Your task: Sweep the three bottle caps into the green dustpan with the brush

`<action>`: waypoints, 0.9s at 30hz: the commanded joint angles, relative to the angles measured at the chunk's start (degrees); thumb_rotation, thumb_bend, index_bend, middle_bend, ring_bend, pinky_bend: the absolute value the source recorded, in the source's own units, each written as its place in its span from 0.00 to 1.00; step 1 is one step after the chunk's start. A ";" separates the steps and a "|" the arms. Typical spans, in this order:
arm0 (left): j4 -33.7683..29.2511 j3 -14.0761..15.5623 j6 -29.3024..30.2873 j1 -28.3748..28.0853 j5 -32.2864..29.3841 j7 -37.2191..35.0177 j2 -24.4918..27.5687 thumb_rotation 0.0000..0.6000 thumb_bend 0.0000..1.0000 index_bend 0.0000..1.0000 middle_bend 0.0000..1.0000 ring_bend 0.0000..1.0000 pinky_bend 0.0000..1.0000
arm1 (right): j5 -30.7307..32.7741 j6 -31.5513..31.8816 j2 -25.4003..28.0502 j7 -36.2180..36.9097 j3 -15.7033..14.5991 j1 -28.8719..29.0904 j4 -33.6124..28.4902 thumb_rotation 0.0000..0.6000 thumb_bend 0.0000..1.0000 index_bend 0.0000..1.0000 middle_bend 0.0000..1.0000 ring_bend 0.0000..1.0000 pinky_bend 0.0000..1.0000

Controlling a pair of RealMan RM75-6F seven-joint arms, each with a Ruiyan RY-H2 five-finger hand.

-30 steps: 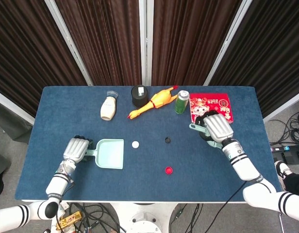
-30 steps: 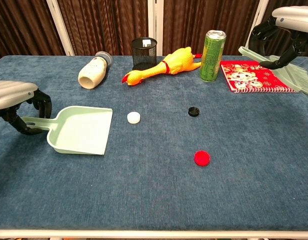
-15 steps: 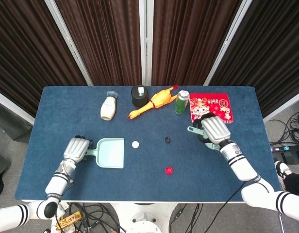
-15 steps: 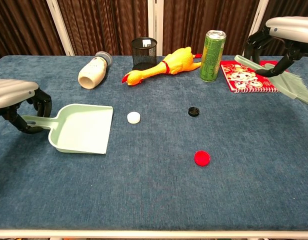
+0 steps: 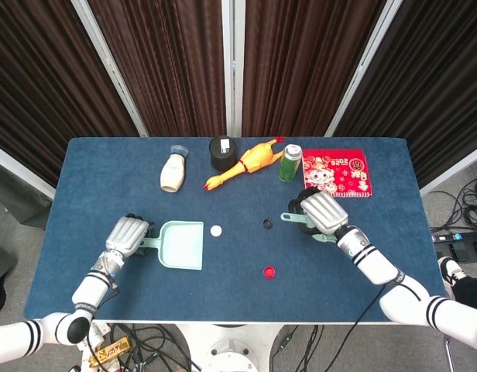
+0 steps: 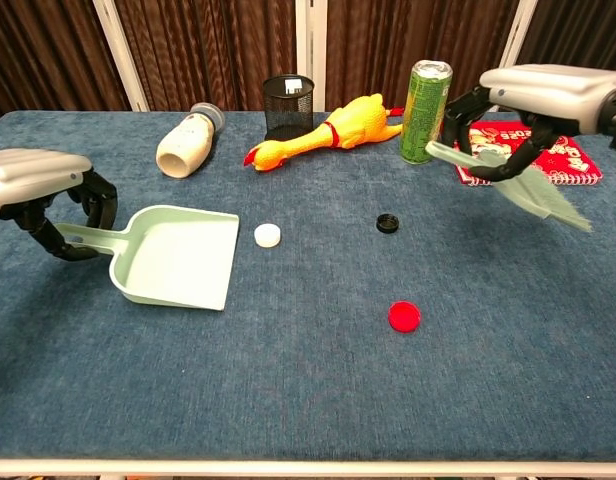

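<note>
Compared with the earlier frames, the right robot hand (image 5: 321, 214) has travelled from over the red notebook (image 5: 338, 172) toward the counter's (image 5: 223, 294) middle, carrying the brush (image 6: 516, 178), and the green dustpan (image 6: 178, 258) has slid nearer the white cap (image 6: 267, 235). Right robot hand: closed around the brush handle, holding it off the counter surface, bristles trailing to the right. Left robot hand (image 6: 40, 190): fingers wrapped around the dustpan handle; the pan lies flat, mouth facing the caps. Caps: white cap just beside the pan's mouth; black cap (image 6: 388, 223) near the counter's centre; red cap (image 6: 403, 316) closer to the front edge, well apart from the pan. Far row: cream bottle (image 5: 173, 170) on its side, black mesh cup (image 5: 221, 153), yellow rubber chicken (image 5: 248, 161), green can (image 5: 290, 162). Writing on the can is too small to read; the notebook cover bears a cartoon figure. Chest view alone shows the brush bristles and the curl of both hands' fingers; head view alone shows the whole notebook cover and the arms' striped sleeves.
</note>
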 commanded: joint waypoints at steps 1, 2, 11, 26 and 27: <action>0.04 -0.33 -0.99 -0.73 -1.37 -0.10 -0.12 1.00 0.35 0.55 0.54 0.35 0.28 | -3.04 1.51 -3.44 3.91 -1.31 1.17 4.36 1.00 0.47 0.68 0.64 0.29 0.23; 0.07 -0.41 -1.06 -0.88 -1.75 -0.04 -0.17 1.00 0.35 0.55 0.54 0.35 0.28 | -3.57 1.56 -4.32 4.94 -1.49 1.57 5.65 1.00 0.48 0.68 0.65 0.29 0.23; 0.22 -1.28 -1.96 -3.11 -5.21 1.47 -0.53 1.00 0.35 0.55 0.54 0.36 0.28 | -9.04 3.29 -13.95 14.73 -3.68 5.96 18.79 1.00 0.51 0.70 0.65 0.29 0.23; -0.05 -1.63 -4.40 -7.65 -6.05 2.13 -2.75 1.00 0.35 0.56 0.54 0.36 0.28 | -11.74 7.19 -25.56 24.79 -5.38 10.17 28.10 1.00 0.52 0.72 0.66 0.29 0.23; -0.30 -1.62 -4.57 -7.83 -5.95 1.96 -2.79 1.00 0.36 0.56 0.54 0.36 0.28 | -11.77 7.60 -26.02 25.24 -5.31 10.34 28.03 1.00 0.52 0.72 0.66 0.29 0.23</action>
